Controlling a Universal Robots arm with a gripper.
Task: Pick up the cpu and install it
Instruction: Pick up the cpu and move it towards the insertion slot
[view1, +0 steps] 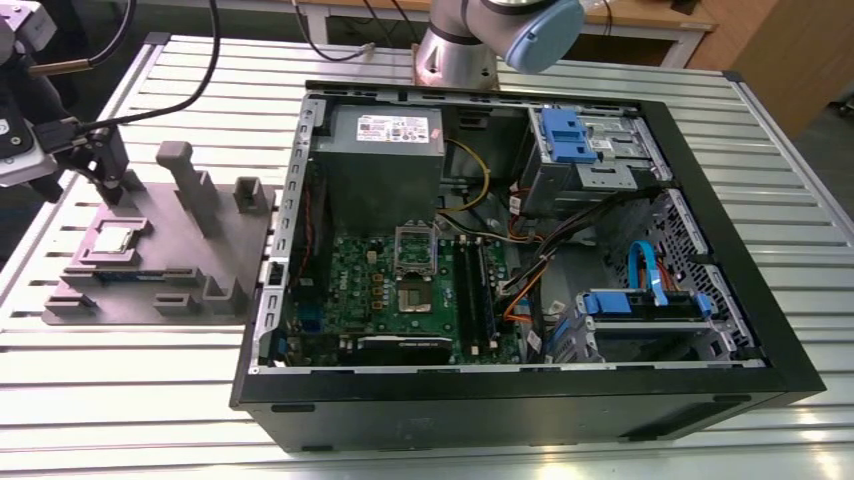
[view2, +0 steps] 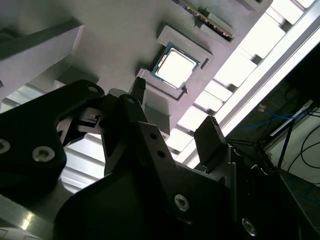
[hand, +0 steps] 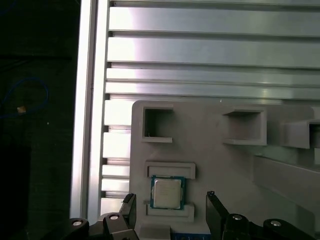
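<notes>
Cpu (hand: 167, 192) sits flat in its recess on the grey holder (hand: 220, 170), directly below the end effector (view2: 175, 107). Its fingers (hand: 215, 210) are spread wide w/ nothing held (no contact yet). Risk, imo: they snag the recess rim instead of the chip's edges, so you'd get a tilted, slipping grip.

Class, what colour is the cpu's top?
The cpu top is silvery-grey; best in the first wrist view.
</notes>
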